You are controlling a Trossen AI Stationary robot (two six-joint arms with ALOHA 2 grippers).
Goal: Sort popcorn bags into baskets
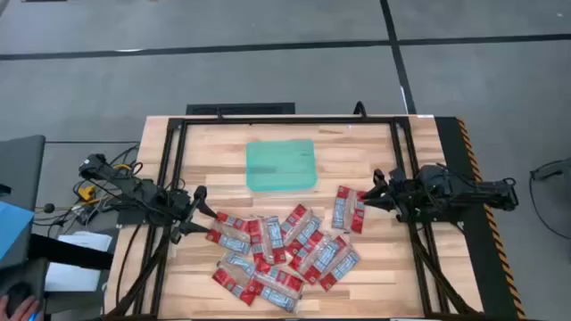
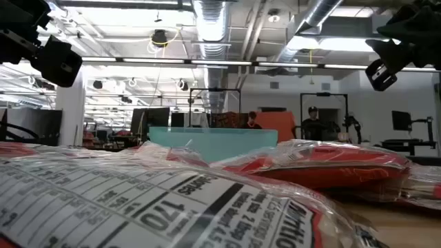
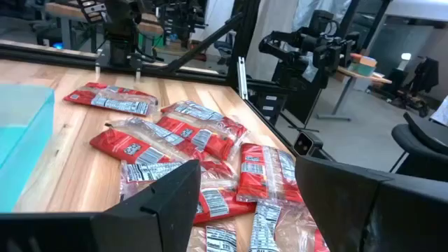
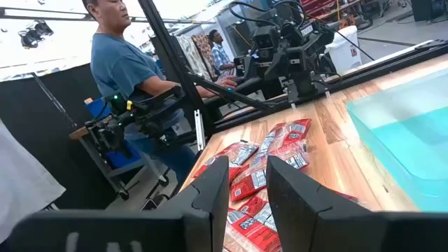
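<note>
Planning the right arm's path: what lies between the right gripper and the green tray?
In the high view, the upper end of the nearest popcorn bag, then bare wooden tabletop, separates the right gripper from the green tray.

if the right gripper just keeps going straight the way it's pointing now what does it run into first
Probably the popcorn bag lying apart at the right end of the pile. The right gripper points leftward across the table, jaws open, and that bag lies directly ahead. Its height above the wood is unclear, so it might pass over.
</note>
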